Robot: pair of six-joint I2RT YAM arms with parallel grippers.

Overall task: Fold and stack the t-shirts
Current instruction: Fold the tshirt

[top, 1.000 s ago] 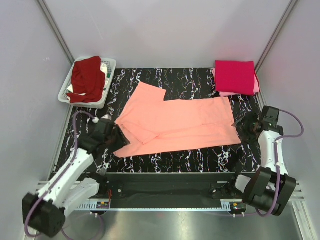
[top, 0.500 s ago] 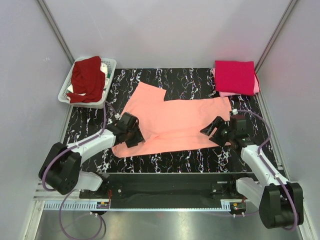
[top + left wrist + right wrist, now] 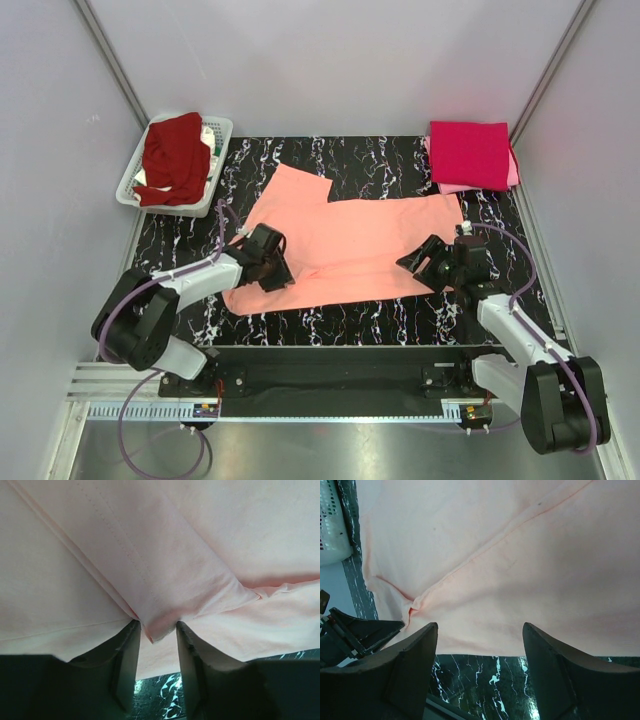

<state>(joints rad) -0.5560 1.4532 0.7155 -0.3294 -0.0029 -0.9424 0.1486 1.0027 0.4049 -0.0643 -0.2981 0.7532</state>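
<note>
The salmon t-shirt [image 3: 350, 245] lies spread flat on the black marbled table, one sleeve folded in at its left. My left gripper [image 3: 275, 272] presses on the shirt's left front part. In the left wrist view its jaws [image 3: 155, 627] are still apart, with a bunched sleeve corner [image 3: 155, 625] between the tips. My right gripper [image 3: 420, 265] stands wide open over the shirt's near right hem [image 3: 495, 645], with nothing between its fingers. A folded crimson t-shirt [image 3: 470, 152] lies on a light pink one [image 3: 515, 172] at the back right. A maroon t-shirt [image 3: 172, 155] fills the basket.
The white plastic basket [image 3: 224, 128] stands at the back left, on the table's corner; its side [image 3: 330, 530] shows in the right wrist view. Grey walls close in on three sides. Bare marbled table [image 3: 350, 310] runs along the front of the shirt.
Both arms have swung in from the table's sides onto the salmon shirt. The left jaws have narrowed around the sleeve corner. The right jaws have stayed wide.
</note>
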